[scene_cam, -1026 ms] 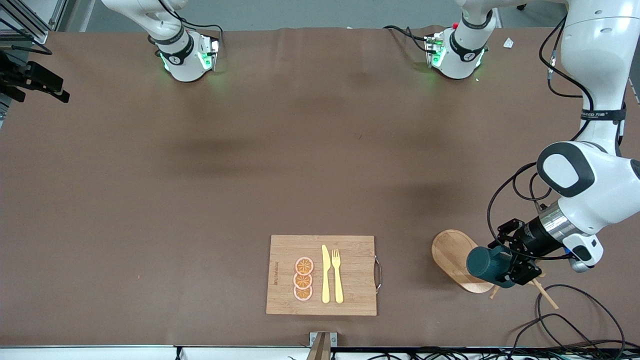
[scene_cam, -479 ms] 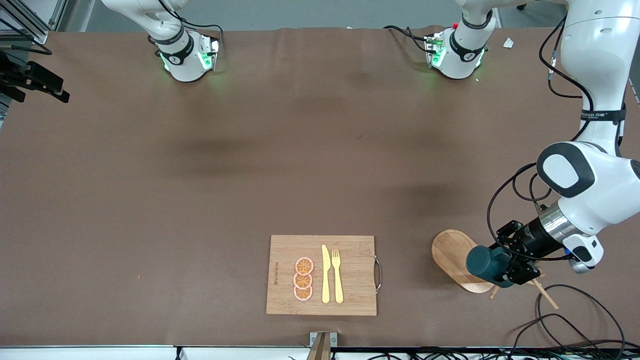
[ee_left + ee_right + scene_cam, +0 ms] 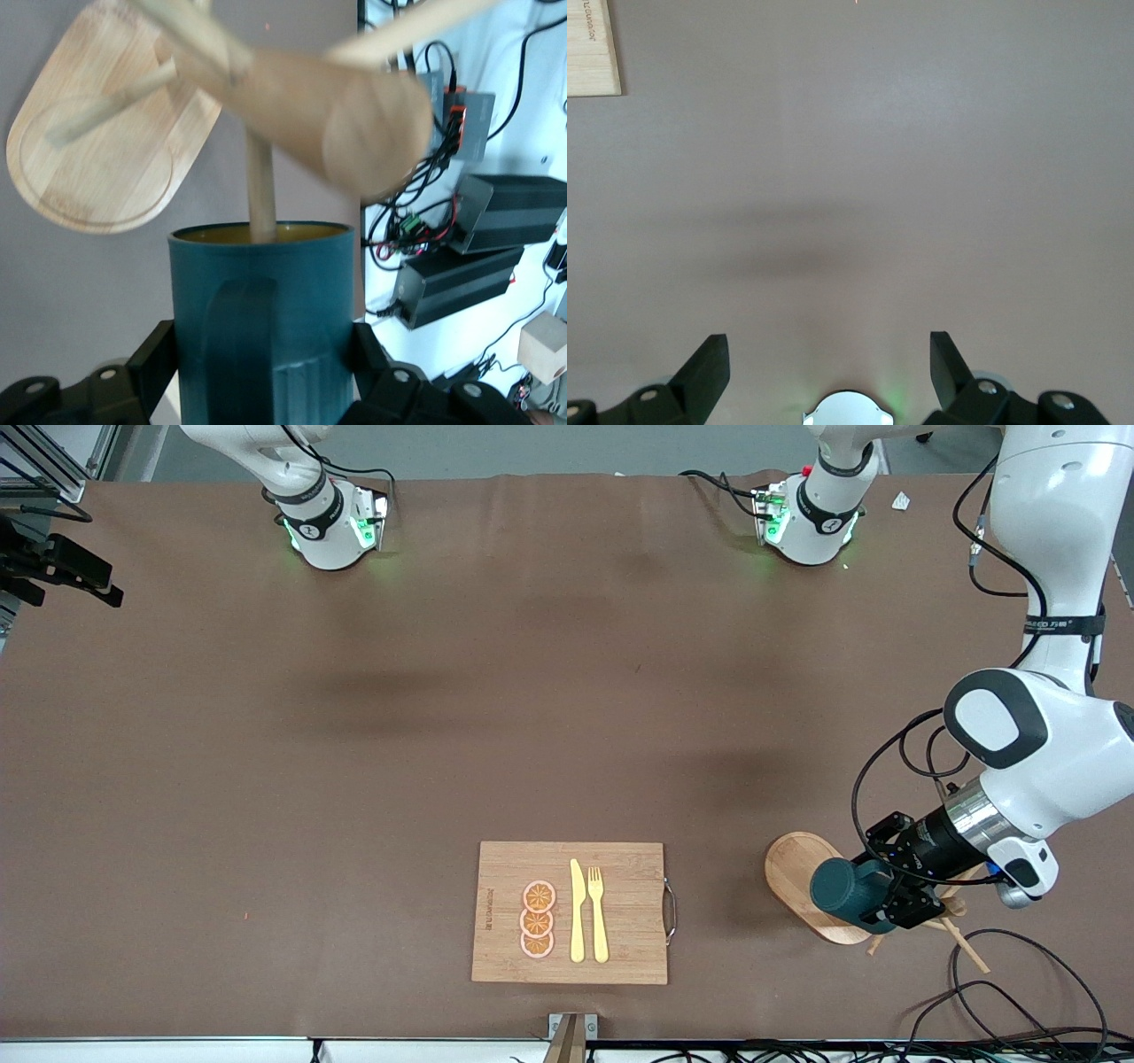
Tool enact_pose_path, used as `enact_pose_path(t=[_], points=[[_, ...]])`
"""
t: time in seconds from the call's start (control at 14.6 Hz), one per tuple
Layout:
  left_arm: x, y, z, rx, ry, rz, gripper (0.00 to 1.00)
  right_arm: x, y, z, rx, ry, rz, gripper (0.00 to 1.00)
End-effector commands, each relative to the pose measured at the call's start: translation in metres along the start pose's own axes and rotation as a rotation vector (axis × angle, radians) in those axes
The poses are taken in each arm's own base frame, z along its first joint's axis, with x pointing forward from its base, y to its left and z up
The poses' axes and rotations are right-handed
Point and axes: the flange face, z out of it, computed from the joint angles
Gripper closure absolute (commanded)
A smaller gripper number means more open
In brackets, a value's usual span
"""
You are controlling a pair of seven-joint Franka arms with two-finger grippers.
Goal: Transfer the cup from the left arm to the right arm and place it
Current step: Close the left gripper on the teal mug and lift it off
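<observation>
On brown table point(image 3: 354, 735), left tool point(image 3: 873, 899) grips cup point(image 3: 837, 886).

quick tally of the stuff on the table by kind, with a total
cup: 1
peg rack: 1
cutting board: 1
orange slices: 3
knife: 1
fork: 1
total: 8

The cup point(image 3: 840, 886) is dark teal, with a yellowish inside at its rim. The rack point(image 3: 802, 881) and the cutting board point(image 3: 620, 908) are light wood. The knife point(image 3: 577, 912) and fork point(image 3: 598, 912) are yellow. Three round slices point(image 3: 537, 919) look orange, perhaps pink-edged. The table point(image 3: 354, 779) is brown.
</observation>
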Motion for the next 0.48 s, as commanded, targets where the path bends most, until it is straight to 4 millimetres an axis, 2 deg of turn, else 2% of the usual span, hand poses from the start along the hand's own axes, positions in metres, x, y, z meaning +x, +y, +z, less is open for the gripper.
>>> enact_pose_path(t=[0.0, 0.21, 0.41], points=[[-0.028, 0.002, -0.023, 0.027, -0.032, 0.012, 0.22, -0.005, 0.000, -0.003, -0.001, 0.009, -0.003, 0.00], [-0.062, 0.003, -0.031, 0.069, -0.065, 0.039, 0.22, -0.005, 0.001, -0.004, 0.000, 0.011, -0.002, 0.00], [-0.115, 0.005, -0.026, 0.101, -0.027, 0.085, 0.21, -0.005, 0.001, -0.004, -0.002, 0.014, -0.005, 0.00]])
